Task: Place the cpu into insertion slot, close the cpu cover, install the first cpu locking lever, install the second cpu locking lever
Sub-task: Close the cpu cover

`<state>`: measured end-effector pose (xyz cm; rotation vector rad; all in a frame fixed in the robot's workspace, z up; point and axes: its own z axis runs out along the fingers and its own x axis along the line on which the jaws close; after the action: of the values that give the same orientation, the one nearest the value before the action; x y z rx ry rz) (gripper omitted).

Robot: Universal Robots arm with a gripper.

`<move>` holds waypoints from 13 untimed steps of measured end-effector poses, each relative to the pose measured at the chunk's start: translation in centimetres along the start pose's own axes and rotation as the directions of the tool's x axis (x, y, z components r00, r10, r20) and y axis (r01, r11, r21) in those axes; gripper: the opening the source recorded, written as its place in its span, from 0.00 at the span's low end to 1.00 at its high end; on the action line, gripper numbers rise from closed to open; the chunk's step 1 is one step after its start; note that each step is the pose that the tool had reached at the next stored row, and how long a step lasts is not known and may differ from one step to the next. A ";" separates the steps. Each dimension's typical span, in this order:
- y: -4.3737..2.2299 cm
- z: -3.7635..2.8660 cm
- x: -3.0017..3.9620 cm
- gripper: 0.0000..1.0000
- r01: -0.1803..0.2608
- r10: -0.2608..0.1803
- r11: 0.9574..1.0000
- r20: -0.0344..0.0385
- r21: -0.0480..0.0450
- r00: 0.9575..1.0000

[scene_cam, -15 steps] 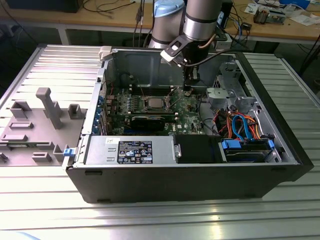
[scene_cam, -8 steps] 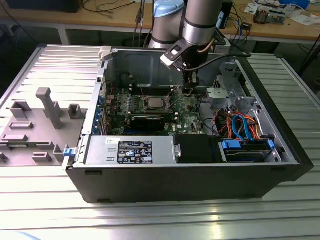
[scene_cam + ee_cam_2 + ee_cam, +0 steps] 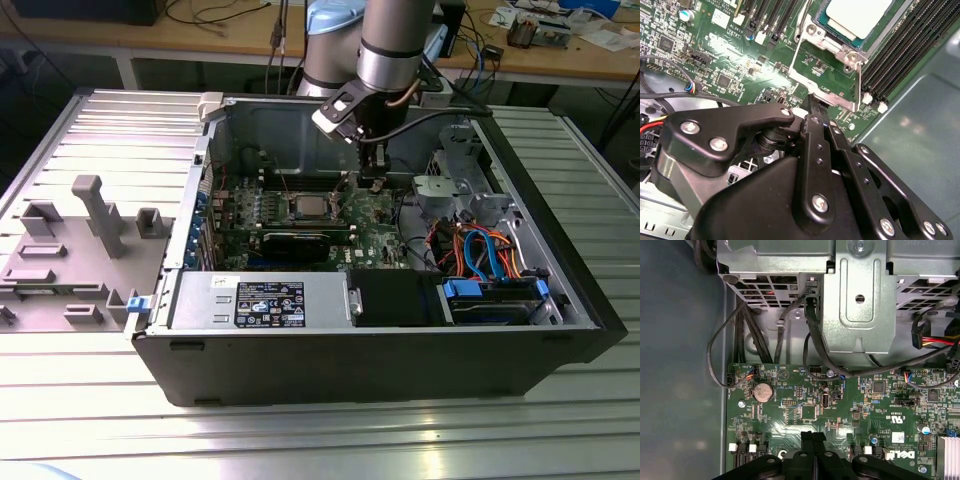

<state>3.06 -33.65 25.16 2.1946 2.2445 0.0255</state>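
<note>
A big black metal computer box point(image 3: 400, 340) lies open on a grey ribbed metal table point(image 3: 300, 440). Inside it sits a flat green board full of tiny parts point(image 3: 385, 215).

The cpu point(image 3: 308, 207), a small flat square chip with a silvery top, already lies in its slot near the middle of the green board. In the second wrist view the cpu point(image 3: 857, 15) is in the slot with nothing over its top. The cpu cover point(image 3: 842, 98), a thin shiny metal frame with a square hole, is flipped up and away from the chip. You can see the green board through its hole.

The black gripper point(image 3: 372, 182) hangs down into the box, over the green board, near the cpu on the exterior view's right. In both wrist views the jaws are pressed tight together with no gap. In the second wrist view the tip of the gripper point(image 3: 812, 100) is right at the free edge of the cpu cover. I cannot tell if it touches the frame. The chip is apart from the jaws, on the far side of the frame.

In the first wrist view the gripper point(image 3: 812, 436) points down at the green board point(image 3: 805, 405).
</note>
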 end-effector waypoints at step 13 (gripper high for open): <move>-0.57 0.04 0.01 0.11 0.000 0.000 1.000 0.000 0.000 1.000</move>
<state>2.49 -33.65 25.11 2.1945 2.2447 0.0255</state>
